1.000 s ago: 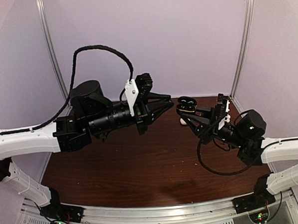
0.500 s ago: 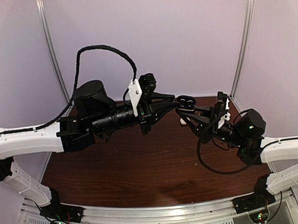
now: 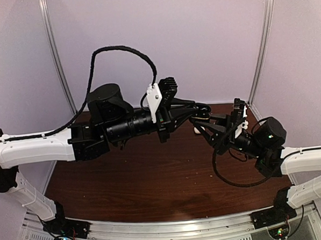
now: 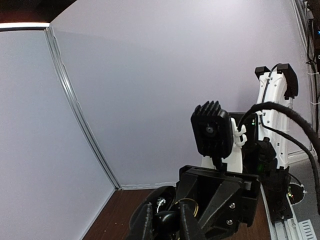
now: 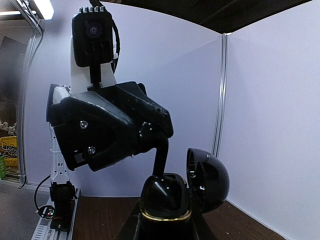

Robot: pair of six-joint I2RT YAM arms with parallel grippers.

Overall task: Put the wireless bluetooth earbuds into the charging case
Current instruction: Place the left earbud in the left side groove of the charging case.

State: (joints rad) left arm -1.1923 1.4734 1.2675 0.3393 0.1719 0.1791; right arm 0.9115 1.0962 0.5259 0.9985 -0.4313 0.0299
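Left gripper shifted right since earlier frame, tips now at open charging case, centre frame. Right gripper clamps case body. Left grip: can't tell. White earbud on table, just below case. I judge buds light, glossy, slippery; pinch across body, gently.

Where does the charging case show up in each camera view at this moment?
Top external: the charging case is just right of centre, mostly hidden.
Left wrist: case at bottom centre; only its gold rim shows clearly.
Right wrist: case at bottom centre, with its lid open to the right.
Shared landmark: the right end effector that holds it, seen in all three views.
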